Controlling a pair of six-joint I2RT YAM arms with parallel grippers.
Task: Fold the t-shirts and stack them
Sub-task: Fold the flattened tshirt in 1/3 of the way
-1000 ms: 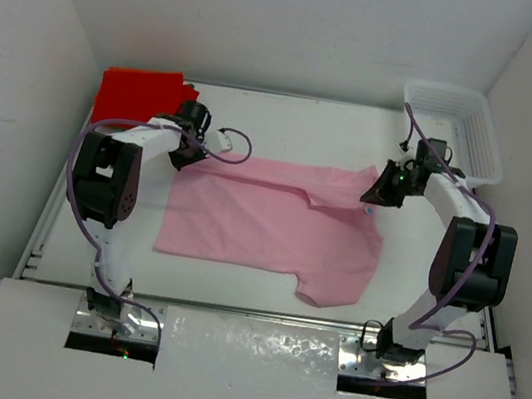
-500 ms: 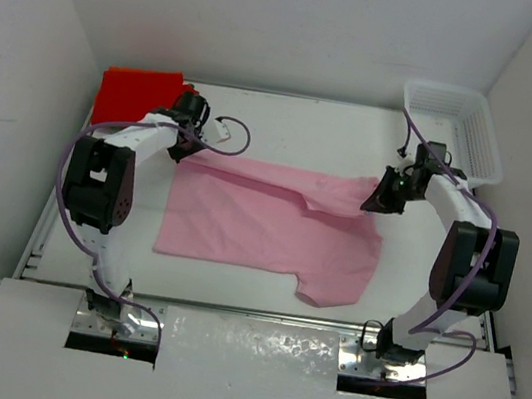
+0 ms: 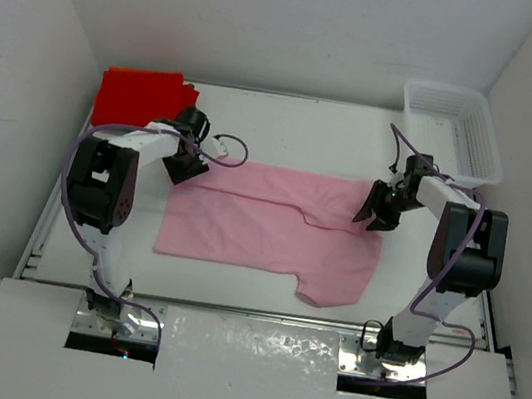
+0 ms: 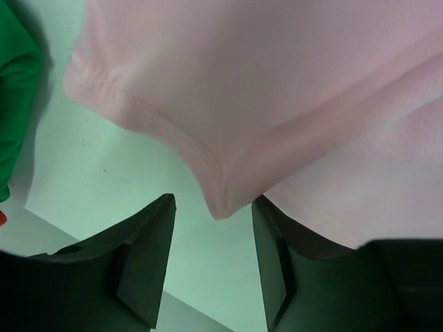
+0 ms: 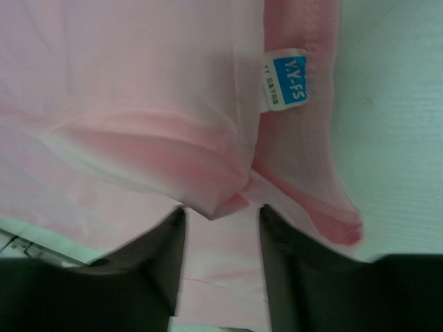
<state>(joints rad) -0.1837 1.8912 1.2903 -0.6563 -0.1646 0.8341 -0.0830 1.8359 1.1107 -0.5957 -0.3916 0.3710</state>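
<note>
Pink t-shirt [image 3: 270, 236] edge lies inside both parted jaws, left pincer [image 4: 212, 204] and right pincer [image 5: 221, 211]; withdrawing low could snag cloth, undoing fold.

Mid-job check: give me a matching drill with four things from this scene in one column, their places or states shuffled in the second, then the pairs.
Column one:
1. pink t-shirt
2. red t-shirt
3. white basket
4. left gripper

Column two:
A. far right corner of the table
B. far left corner
C. spread across the middle
D. jaws apart at a corner of pink cloth

Pairs: 1-C; 2-B; 3-A; 4-D
</note>
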